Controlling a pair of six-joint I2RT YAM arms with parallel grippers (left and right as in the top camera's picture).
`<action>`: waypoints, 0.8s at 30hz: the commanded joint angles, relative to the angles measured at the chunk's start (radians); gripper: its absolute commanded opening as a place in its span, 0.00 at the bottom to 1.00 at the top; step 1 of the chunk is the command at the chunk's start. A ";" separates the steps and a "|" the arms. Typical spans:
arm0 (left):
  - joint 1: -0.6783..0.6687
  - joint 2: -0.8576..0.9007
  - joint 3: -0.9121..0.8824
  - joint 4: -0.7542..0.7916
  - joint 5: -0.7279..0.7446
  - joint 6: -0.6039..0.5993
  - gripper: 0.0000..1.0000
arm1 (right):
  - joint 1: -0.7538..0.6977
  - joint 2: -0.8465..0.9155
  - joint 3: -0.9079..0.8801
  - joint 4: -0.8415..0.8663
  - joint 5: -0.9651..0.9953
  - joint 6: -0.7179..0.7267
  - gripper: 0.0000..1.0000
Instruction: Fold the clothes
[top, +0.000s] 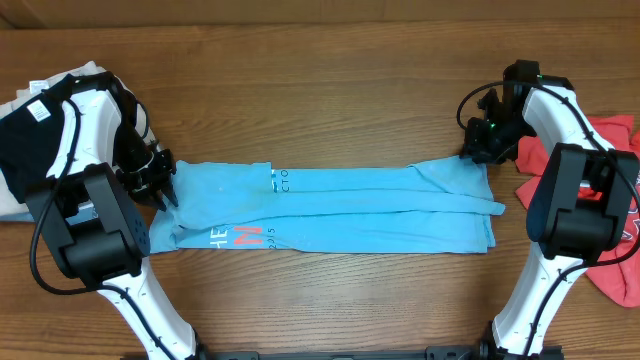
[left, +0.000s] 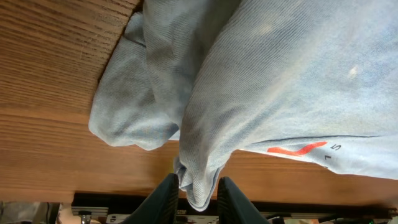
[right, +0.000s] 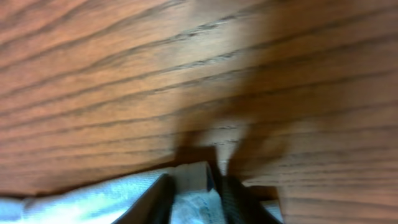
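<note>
The light blue T-shirt (top: 330, 205) lies folded into a long band across the table's middle, red-orange lettering near its left front. My left gripper (top: 160, 185) is at its left end, fingers closed on a bunched fold of blue cloth (left: 198, 186). My right gripper (top: 478, 148) is at the band's far right corner, fingers closing on blue cloth (right: 196, 208) close to the wood. The red T-shirt (top: 615, 215) lies crumpled at the right edge, partly under the right arm.
A pile of black and white clothes (top: 25, 140) sits at the far left edge, behind the left arm. Both arm bases stand at the front corners of the wooden table (top: 330, 90).
</note>
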 joint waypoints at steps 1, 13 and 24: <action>0.002 -0.037 -0.006 0.000 -0.003 0.007 0.25 | -0.002 -0.006 -0.003 0.002 0.037 0.006 0.15; 0.002 -0.037 -0.006 -0.002 -0.003 0.007 0.25 | -0.021 -0.005 -0.003 0.031 0.261 0.254 0.04; 0.002 -0.037 -0.006 -0.001 -0.003 0.007 0.25 | -0.024 -0.005 -0.003 0.034 0.230 0.241 0.07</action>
